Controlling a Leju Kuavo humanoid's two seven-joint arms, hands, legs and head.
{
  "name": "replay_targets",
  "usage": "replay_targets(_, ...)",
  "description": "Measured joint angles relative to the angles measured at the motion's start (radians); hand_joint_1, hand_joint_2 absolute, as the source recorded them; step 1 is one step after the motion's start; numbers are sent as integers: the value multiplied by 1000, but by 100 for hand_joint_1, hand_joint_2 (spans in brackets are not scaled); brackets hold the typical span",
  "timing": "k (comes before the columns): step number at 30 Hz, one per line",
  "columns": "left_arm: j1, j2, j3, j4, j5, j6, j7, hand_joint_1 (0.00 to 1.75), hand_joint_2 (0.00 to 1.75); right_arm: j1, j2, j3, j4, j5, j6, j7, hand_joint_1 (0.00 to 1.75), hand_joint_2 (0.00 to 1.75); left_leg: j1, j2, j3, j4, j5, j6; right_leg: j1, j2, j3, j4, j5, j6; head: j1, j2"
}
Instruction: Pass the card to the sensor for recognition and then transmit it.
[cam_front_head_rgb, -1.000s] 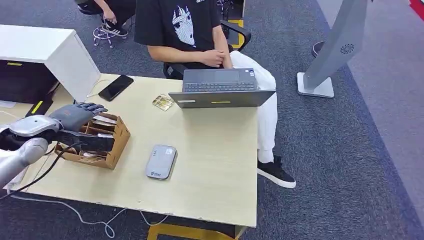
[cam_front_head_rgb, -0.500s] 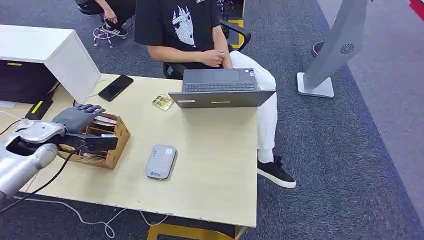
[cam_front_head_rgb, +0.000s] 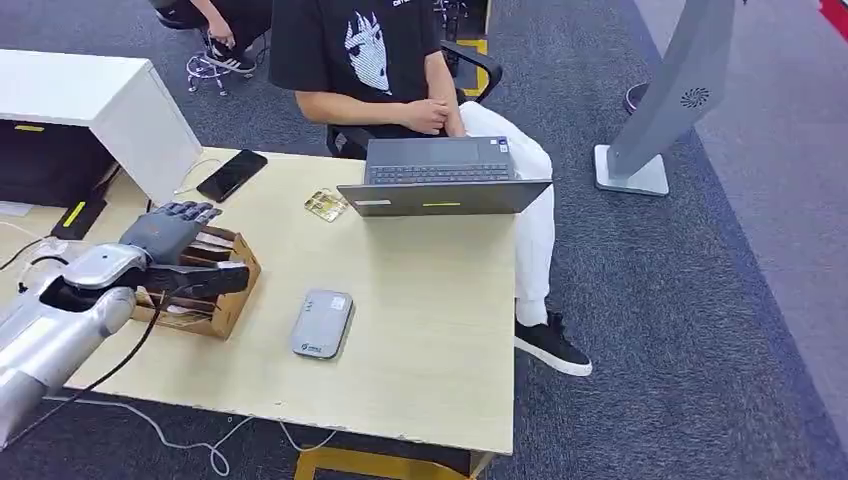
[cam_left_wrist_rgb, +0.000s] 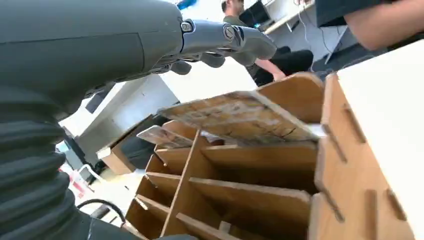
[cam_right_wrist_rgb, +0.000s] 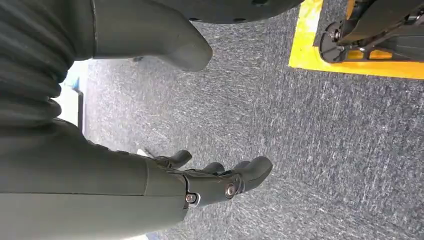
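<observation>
A brown wooden card box (cam_front_head_rgb: 228, 300) with several compartments stands at the table's left side. Cards (cam_front_head_rgb: 208, 243) lie in its far slots. My left hand (cam_front_head_rgb: 165, 235) hovers over the box with its fingers stretched out above the cards and its dark wrist camera mount reaching across the box's near part; it holds nothing. In the left wrist view the fingers (cam_left_wrist_rgb: 220, 37) are spread above a worn card (cam_left_wrist_rgb: 240, 117) lying flat on the box's (cam_left_wrist_rgb: 340, 150) dividers. The grey card sensor (cam_front_head_rgb: 322, 323) lies on the table right of the box. My right hand (cam_right_wrist_rgb: 200, 185) hangs over the carpet, fingers apart, empty.
A person (cam_front_head_rgb: 370, 50) sits behind the table at an open laptop (cam_front_head_rgb: 440, 175). A black phone (cam_front_head_rgb: 232, 174) and a gold packet (cam_front_head_rgb: 326, 205) lie at the far side. A white cabinet (cam_front_head_rgb: 100, 100) stands at the left, cables (cam_front_head_rgb: 150, 420) hang off the front edge.
My left arm has pushed forward and to the right, carrying the hand further across the box. Everything on the table stays where it was.
</observation>
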Motion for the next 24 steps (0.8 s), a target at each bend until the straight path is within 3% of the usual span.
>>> replay_targets(8,16,-53,47,4,-42,23,-9,0,175,-1,0,-13,0,0,0,-9,0,175,0,-1,0,0,0,0,0,-1,0,0,0,0,0,0)
replay_targets(24,17,-84,74,6,-45,22,-10,0,175,-2,1,-28,0,1,0,-12,0,175,0,-1,0,0,0,0,0,-1,0,0,0,0,0,0)
